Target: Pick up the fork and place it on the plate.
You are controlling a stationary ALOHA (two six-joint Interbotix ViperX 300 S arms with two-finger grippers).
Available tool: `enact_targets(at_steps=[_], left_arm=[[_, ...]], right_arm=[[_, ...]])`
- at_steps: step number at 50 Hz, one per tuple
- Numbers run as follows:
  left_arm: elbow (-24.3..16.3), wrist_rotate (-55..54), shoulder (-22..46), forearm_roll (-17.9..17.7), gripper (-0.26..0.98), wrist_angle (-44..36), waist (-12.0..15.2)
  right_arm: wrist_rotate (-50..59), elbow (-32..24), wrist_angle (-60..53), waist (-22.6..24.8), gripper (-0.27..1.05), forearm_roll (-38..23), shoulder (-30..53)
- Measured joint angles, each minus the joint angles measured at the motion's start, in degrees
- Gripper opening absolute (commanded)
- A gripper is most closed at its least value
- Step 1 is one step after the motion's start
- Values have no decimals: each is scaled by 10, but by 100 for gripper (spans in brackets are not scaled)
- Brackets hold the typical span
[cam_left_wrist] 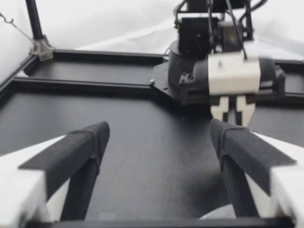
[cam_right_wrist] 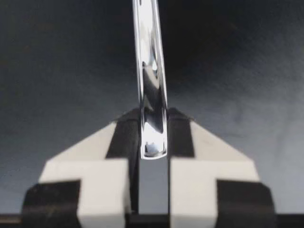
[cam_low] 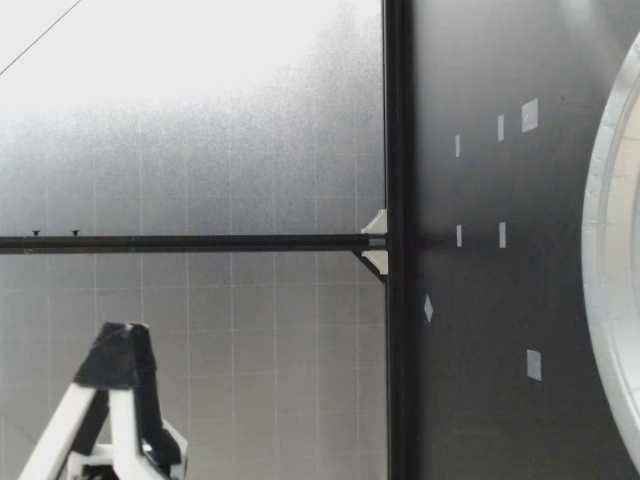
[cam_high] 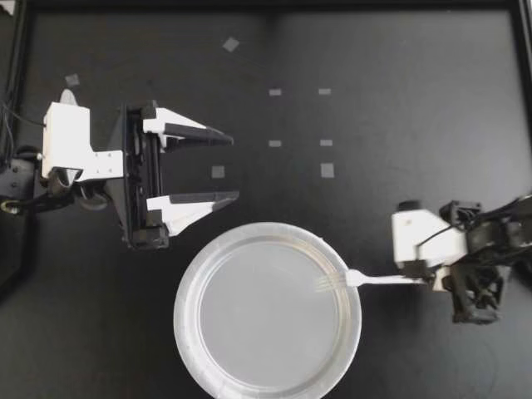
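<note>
One fork [cam_high: 374,280] was counted, and just the one plate [cam_high: 181,312]. Two grippers were seen, the left gripper [cam_high: 233,166] and the right gripper [cam_high: 418,278]. Two fingers [cam_high: 187,129] were made out on each, so four all told. Eight little tape squares [cam_high: 327,169] were counted on the one table [cam_high: 416,83] from above, though only seven of them could be picked out in the low view.

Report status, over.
Left hand open, beside plate. Right hand shut on fork, tines over plate rim. Nothing in the way.
</note>
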Motion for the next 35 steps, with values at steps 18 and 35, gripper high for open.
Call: enact_targets(at_steps=[18, 35], left_arm=[[11, 2, 0, 0, 81, -7, 4], [18, 3, 0, -1, 81, -18, 6]], right_arm=[[47, -6, -11, 0, -1, -85, 40], [59, -18, -35, 0, -1, -87, 60]])
